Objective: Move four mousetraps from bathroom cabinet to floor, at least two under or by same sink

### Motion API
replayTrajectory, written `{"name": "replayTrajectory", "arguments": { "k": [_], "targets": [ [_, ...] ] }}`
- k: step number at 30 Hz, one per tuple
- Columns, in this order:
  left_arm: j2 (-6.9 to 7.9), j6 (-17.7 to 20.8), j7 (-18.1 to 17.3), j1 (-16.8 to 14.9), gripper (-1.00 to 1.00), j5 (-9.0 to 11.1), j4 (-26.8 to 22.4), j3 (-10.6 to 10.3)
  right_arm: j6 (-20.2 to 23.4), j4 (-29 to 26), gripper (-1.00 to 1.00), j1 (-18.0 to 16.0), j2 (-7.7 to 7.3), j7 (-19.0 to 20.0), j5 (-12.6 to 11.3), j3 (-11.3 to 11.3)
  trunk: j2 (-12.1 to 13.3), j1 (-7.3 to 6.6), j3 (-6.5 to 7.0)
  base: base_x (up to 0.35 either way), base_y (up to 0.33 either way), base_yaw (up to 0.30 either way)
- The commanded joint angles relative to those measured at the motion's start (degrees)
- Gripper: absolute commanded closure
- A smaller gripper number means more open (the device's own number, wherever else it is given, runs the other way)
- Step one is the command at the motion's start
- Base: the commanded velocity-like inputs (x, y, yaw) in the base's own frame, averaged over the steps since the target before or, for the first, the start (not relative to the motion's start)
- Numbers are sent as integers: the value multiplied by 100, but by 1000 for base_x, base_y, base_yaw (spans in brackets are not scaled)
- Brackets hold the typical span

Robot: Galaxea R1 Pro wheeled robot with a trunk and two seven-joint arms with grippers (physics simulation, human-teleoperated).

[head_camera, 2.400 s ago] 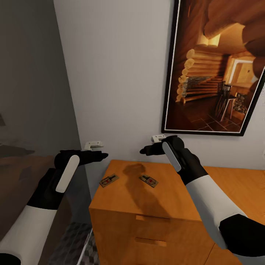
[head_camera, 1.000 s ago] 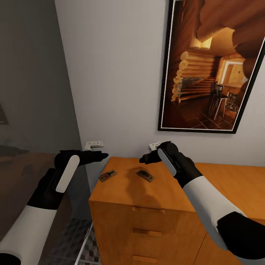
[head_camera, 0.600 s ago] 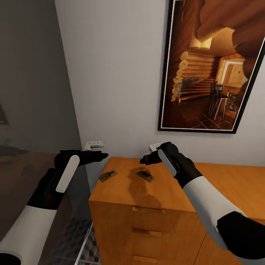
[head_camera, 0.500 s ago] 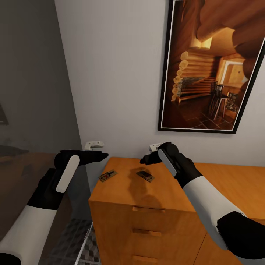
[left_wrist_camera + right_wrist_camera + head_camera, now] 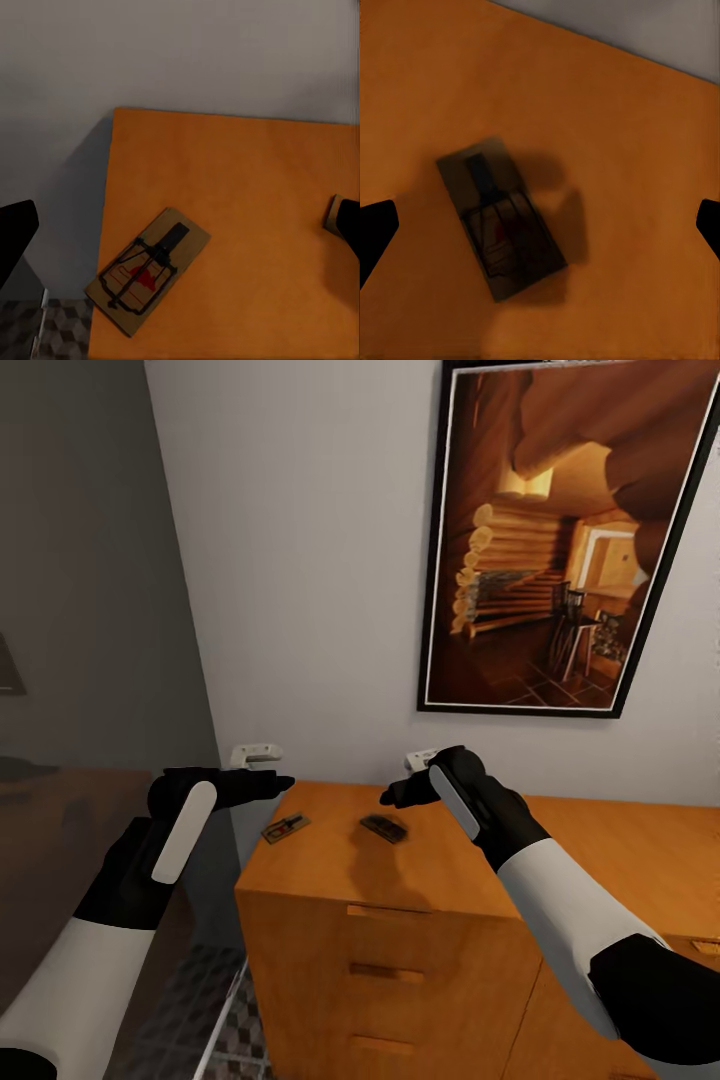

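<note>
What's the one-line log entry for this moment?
left gripper: open, above left mousetrap | right gripper: open, above right mousetrap | both traps flat on cabinet top | none grasped

You have no readable text, label, brand, number or sign here. The two mousetraps [image 5: 285, 827] [image 5: 384, 827] on top of the cabinet [image 5: 600, 850] carry only a red mark and black wire, without letters. The framed picture [image 5: 560, 540] above the cabinet bears no caption.
</note>
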Motion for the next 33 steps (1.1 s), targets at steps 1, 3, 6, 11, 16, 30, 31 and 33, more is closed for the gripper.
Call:
{"name": "replayTrajectory", "arguments": {
  "k": [1, 3, 6, 11, 16, 30, 31, 33],
  "targets": [
    [4, 14, 60, -6, -100, 59, -5, -11, 20, -3, -100, -5, 2, -9, -8, 7, -4, -1, -7, -55, -44, 0],
    [3, 14, 60, -6, -100, 57, -5, -11, 20, -3, -100, -5, 6, -9, -8, 7, -4, -1, -7, -45, -36, 0],
    [2, 14, 60, -6, -100, 55, -5, -11, 20, -3, -100, -5, 9, -9, -8, 7, -4, -1, -7, -29, -23, 0],
    [5, 14, 60, -6, -100, 52, -5, -11, 20, -3, -100, -5, 19, -9, -18, 9, -4, -1, -7, -12, -10, 0],
    [4, 14, 60, -6, -100, 51, -5, -11, 20, -3, -100, -5, 33, -9, -22, 16, -4, -1, -7, -5, -4, 0],
    [-1, 10, 60, -6, -100, 50, -5, -13, 20, 76, -100, -5, 75, -20, -29, -1, -4, -1, -7, -1, 0, 0],
    [-5, 11, 60, -6, -100, 50, -5, -19, 20, 87, -100, -5, 77, -20, -30, -3, -4, -1, -7, 0, 0, 0],
    [-18, 10, 60, -6, -100, 50, -5, -36, 20, 118, -100, -5, 79, -16, -32, -9, -4, -1, -7, 0, 0, 0]
  ]
}}
